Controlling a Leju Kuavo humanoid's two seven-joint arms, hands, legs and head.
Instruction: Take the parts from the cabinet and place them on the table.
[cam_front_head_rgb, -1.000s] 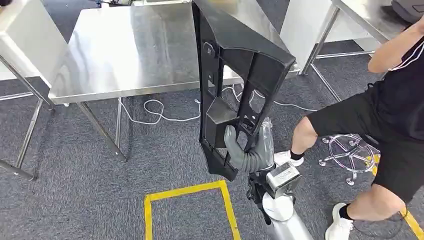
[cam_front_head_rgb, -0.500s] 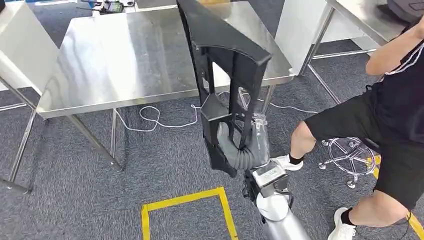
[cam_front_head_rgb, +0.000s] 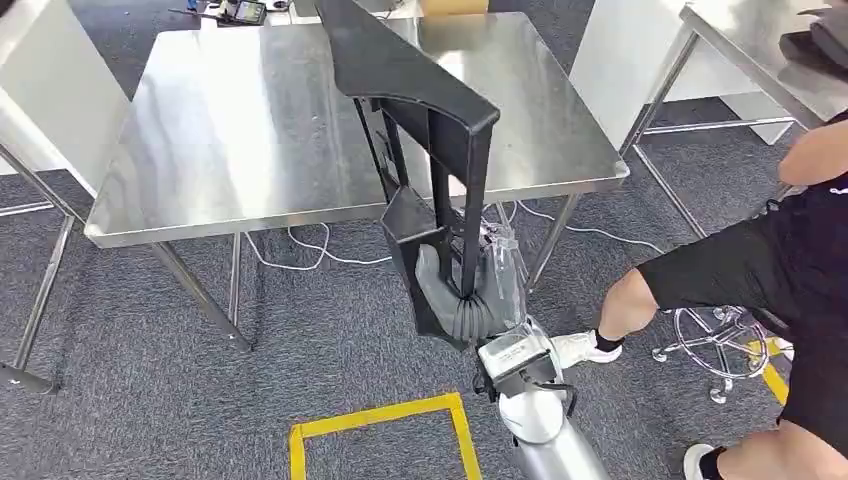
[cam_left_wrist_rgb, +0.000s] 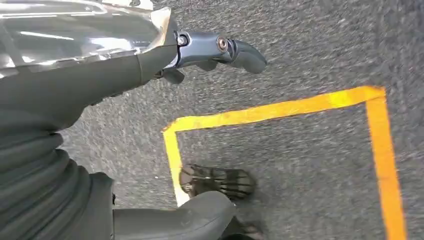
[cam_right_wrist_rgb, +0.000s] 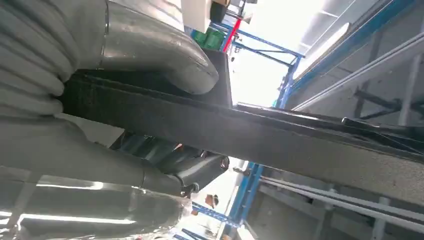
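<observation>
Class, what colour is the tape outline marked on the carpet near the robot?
Yellow: the tape outline shows best in the left wrist view.

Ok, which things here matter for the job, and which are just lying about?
Job:
- black part, gripped by right hand
- steel table, where it goes

Lying about:
- white cable on floor
- yellow tape
- stool base
- person seated beside

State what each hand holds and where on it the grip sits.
The right hand grips the black plastic frame part by a bar at its lower end, holding it upright. The left hand holds nothing.
</observation>
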